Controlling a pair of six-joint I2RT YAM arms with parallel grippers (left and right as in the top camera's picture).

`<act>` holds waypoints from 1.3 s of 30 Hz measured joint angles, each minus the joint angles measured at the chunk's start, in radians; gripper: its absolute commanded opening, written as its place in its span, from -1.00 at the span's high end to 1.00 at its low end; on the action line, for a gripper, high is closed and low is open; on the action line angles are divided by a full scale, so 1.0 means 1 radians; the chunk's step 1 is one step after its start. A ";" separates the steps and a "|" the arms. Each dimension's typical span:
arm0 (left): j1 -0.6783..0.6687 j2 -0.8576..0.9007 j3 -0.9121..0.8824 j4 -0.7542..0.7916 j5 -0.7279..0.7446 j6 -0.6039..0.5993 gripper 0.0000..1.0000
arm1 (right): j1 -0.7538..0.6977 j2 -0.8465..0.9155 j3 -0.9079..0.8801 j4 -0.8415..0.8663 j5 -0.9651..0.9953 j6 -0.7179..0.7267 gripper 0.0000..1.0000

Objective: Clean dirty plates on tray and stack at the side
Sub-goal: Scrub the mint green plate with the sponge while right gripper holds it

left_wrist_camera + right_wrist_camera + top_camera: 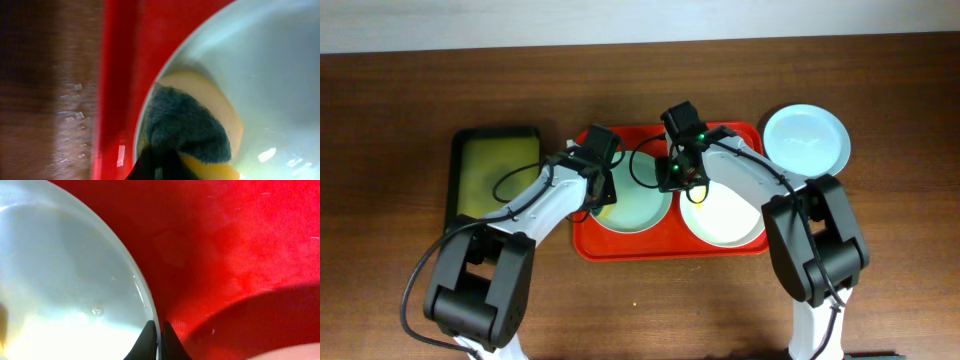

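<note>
Currently the right pincer [158, 339] is closed on the rim of the mint green plate [60, 255]; the lip runs straight in between its two tips, with the red tray [235, 255] floor just outside. The left pincer [152, 169] is clamped on a sponge [187, 125], dark scouring face over a yellow body, pressed just inside the opposite edge of the same plate. The plate lies flat on the tray, hollow side up. It is round, so there is no long axis to line up with and any point on the rim serves. Judged stiff, light and glossy, likely slick where wet. The thin lip is the only purchase. A pinch there should steady it against the sponge's push, but it may pivot or slide out if lifted by one edge. Material can't be told, so treat as breakable. Just beyond the right pincer, on the side away from the held plate, a white plate [725, 220] lies flat on the tray, nearly touching. Farther out that way, off the tray, a pale blue plate [805, 138] sits on the table [900, 250]. The tray's long axis runs side to side across the table.
</note>
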 measured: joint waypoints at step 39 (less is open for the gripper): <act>0.018 0.015 0.088 -0.057 -0.061 -0.033 1.00 | 0.005 0.001 -0.005 0.019 -0.004 0.000 0.92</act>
